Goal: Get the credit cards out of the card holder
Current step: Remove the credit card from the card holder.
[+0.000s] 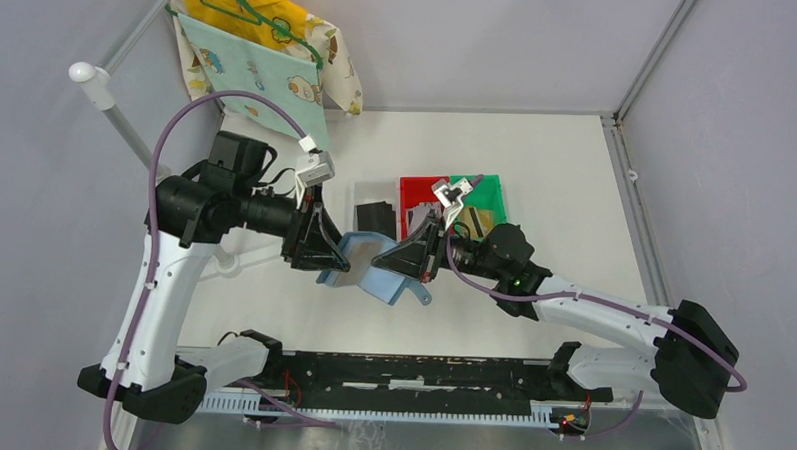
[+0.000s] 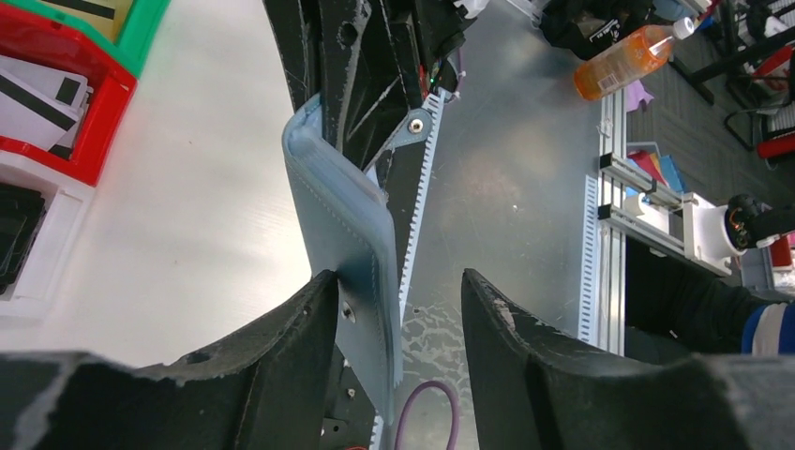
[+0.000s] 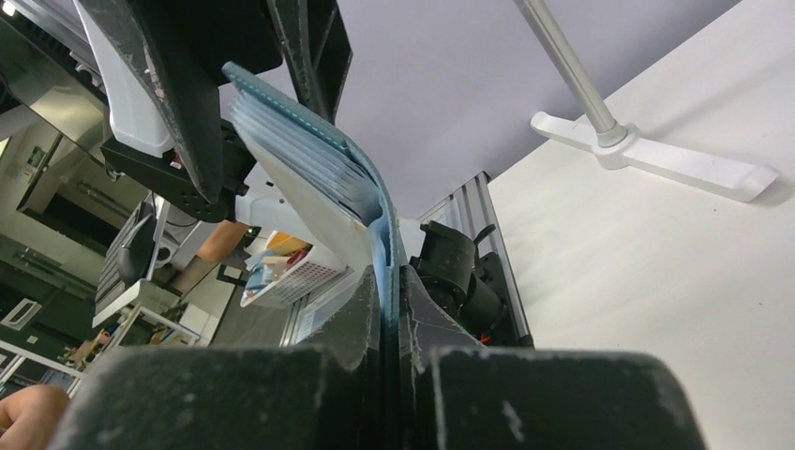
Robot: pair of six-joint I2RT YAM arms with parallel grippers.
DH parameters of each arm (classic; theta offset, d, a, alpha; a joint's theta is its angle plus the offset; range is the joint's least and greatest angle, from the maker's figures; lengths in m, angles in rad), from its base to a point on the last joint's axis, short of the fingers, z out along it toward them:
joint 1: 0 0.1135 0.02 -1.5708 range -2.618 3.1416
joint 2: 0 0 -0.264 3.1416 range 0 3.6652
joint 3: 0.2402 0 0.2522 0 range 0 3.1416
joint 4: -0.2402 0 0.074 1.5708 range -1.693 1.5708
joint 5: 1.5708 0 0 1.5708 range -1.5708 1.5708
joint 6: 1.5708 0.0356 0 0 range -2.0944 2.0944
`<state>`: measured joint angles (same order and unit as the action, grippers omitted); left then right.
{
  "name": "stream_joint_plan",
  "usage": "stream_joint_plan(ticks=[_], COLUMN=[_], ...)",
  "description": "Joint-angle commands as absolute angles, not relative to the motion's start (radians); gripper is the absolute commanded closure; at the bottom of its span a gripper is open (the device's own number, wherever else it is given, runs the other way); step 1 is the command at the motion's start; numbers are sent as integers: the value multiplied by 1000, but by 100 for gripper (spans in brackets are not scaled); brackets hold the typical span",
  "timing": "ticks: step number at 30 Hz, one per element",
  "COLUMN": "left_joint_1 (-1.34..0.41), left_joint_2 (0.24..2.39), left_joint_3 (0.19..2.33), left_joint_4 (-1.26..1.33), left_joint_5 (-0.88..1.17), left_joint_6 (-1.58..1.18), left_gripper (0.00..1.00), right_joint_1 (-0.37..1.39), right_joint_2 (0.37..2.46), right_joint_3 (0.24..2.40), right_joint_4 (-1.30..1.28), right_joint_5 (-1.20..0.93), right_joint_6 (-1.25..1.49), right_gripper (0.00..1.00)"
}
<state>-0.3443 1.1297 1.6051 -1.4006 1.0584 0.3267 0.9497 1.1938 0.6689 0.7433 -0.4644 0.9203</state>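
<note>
The slate-blue card holder hangs half open above the table between both arms. My right gripper is shut on one flap; in the right wrist view its fingers pinch the flap's edge, and the other flap fans away. My left gripper is open: in the left wrist view the holder's flap leans on one finger only. The pockets' insides are hidden. Credit cards lie in the bins: black ones, white striped ones and a tan one.
Three bins stand in a row behind the holder: white, red and green. Patterned cloths on a green hanger hang at the back left from a white stand. The black rail runs along the near edge.
</note>
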Motion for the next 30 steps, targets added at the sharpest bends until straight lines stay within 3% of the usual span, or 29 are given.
stream_joint_plan(ticks=[1,13,30], left_joint_1=[-346,-345,-346], left_joint_2=[1118,1048,1067], left_joint_3=[1641,1541,1596], left_joint_4=[-1457,-1213,-1330], left_joint_5=[1110,957,1142], left_joint_6=[410,206,313], left_gripper=[44,48,62], right_joint_1=[937,945,947], right_joint_2=[1149,1131,1124], right_joint_3=[675,683,655], right_joint_4=[829,857,872], right_joint_5=[-430,-464,-480], right_joint_6=[949,962,940], right_gripper=[100,100,100])
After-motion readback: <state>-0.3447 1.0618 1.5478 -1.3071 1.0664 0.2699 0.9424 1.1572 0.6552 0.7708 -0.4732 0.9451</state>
